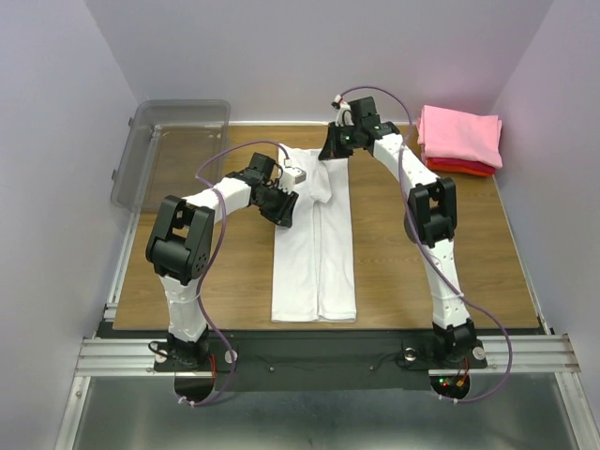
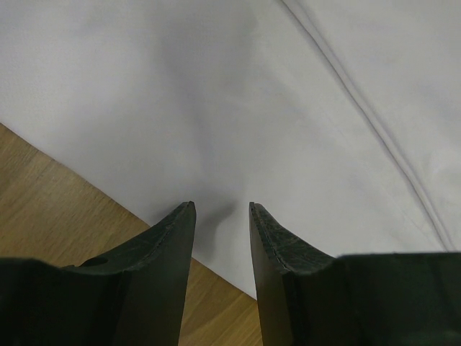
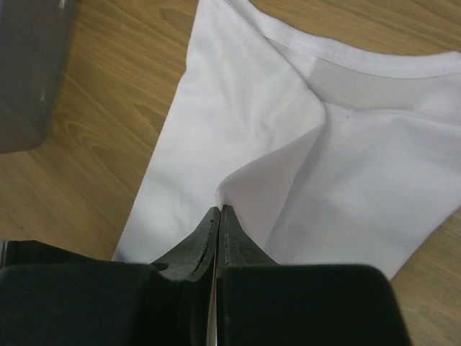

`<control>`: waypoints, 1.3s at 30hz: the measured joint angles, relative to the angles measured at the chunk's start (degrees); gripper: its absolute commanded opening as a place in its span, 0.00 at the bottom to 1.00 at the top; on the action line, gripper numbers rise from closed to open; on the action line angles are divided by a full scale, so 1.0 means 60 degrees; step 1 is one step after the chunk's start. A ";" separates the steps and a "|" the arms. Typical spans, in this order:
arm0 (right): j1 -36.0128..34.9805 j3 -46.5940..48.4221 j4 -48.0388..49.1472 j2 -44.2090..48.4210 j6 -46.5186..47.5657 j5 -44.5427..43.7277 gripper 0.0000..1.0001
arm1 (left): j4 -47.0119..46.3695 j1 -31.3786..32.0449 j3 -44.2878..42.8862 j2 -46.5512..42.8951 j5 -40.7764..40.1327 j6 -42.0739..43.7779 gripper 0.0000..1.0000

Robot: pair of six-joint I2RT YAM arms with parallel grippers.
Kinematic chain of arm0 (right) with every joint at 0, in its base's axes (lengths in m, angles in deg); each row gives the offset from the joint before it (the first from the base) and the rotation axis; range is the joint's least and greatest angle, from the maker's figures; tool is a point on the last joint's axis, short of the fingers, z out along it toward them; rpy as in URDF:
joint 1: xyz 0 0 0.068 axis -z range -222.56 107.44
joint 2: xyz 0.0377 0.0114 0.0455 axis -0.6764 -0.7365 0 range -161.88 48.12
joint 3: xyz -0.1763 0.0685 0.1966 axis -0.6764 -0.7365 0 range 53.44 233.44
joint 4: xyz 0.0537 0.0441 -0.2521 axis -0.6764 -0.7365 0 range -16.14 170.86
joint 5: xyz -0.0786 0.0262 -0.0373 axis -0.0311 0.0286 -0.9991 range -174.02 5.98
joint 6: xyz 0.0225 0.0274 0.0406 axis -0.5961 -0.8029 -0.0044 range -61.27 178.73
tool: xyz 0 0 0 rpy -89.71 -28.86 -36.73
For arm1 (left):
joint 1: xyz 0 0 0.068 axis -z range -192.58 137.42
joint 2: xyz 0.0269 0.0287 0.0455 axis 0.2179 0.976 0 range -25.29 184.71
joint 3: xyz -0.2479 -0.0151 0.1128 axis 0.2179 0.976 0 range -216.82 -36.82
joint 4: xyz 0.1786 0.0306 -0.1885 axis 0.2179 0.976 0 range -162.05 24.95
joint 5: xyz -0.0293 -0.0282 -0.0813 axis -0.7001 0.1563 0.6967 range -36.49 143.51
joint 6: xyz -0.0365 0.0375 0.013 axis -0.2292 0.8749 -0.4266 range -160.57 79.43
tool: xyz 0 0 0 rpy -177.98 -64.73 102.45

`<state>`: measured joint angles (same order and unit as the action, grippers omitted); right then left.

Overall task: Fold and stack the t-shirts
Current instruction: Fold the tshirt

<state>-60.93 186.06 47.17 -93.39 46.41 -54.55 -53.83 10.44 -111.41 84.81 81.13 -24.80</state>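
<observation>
R pincer (image 3: 218, 210) nips white t-shirt (image 1: 314, 253); L pincer (image 2: 222, 205) open at its edge. Back R: pink t-shirt (image 1: 459, 134) on red t-shirt (image 1: 466, 170). Back L: bin (image 1: 173, 150).

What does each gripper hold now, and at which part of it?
The right gripper pinches a raised fold of the white soft cloth t-shirt at its collar end. The left gripper stands open over the shirt's edge, holding nothing.
</observation>
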 measured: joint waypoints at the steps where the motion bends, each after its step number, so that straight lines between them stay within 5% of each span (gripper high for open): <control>1: -0.0029 0.0062 0.0018 -0.0022 -0.0033 0.0004 0.01 | 0.0000 0.0000 0.0000 0.0000 0.0000 -0.0007 0.48; 9: -0.0335 0.0270 0.0481 -0.0725 -0.0525 0.0189 0.01 | 0.0000 -0.0142 0.0000 0.0000 0.0127 -0.0033 0.48; 12: -0.0423 0.0259 0.0477 -0.1115 -0.0670 0.0280 0.08 | -0.0004 -0.0273 0.0004 0.0000 0.0288 -0.0033 0.48; 14: -0.0488 0.0219 0.0459 -0.1249 -0.0739 0.0408 0.22 | -0.0015 -0.0404 0.0022 -0.0018 0.0441 -0.0036 0.48; 19: -0.0681 -0.0273 0.0565 -0.1242 -0.0736 0.0812 0.32 | -0.0091 -0.0678 0.0266 -0.0295 0.0696 -0.0044 0.48; 39: -0.0295 -0.0495 0.0965 0.0270 -0.0499 0.2310 0.28 | -0.0379 -0.0918 0.0310 -0.0976 0.1566 -0.0066 0.47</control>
<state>-62.71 183.08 52.96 -91.77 43.42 -40.69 -56.10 4.94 -109.55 78.95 90.53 -25.20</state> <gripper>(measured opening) 0.282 0.473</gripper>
